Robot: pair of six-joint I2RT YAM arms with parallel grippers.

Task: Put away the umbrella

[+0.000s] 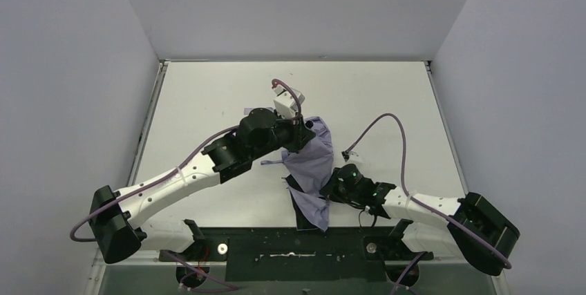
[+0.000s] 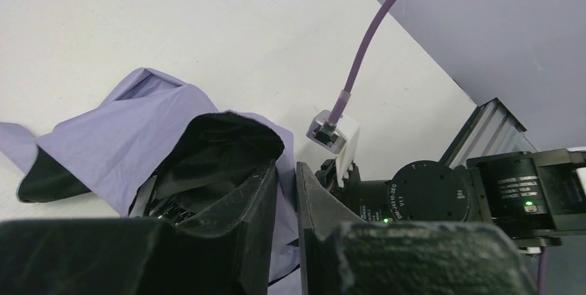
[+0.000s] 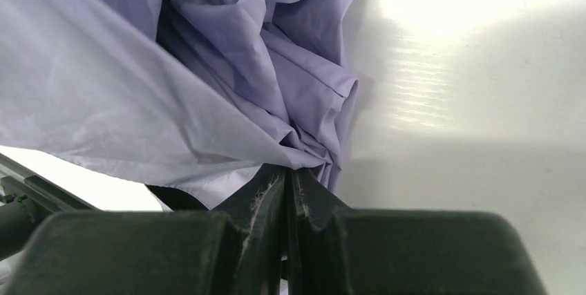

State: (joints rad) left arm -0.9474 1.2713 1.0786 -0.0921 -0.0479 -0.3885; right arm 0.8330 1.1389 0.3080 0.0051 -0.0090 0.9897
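The umbrella (image 1: pixel 311 164) lies crumpled mid-table, pale lavender fabric with a dark inner side showing at its near end. My left gripper (image 1: pixel 303 136) is at its far end. In the left wrist view its jaws (image 2: pixel 288 170) stand a narrow gap apart, with a fold of the umbrella (image 2: pixel 117 122) running through the gap. My right gripper (image 1: pixel 330 188) is at the fabric's near right edge. In the right wrist view it (image 3: pixel 287 170) is shut, and a bunched tip of the umbrella (image 3: pixel 207 67) is pinched between its fingertips. Shaft and handle are hidden.
White table (image 1: pixel 207 101) with grey walls on three sides. A black mounting bar (image 1: pixel 297 243) runs along the near edge. The right arm's wrist motor (image 2: pixel 428 191) and its camera plug with purple cable (image 2: pixel 335 129) sit close behind my left fingers.
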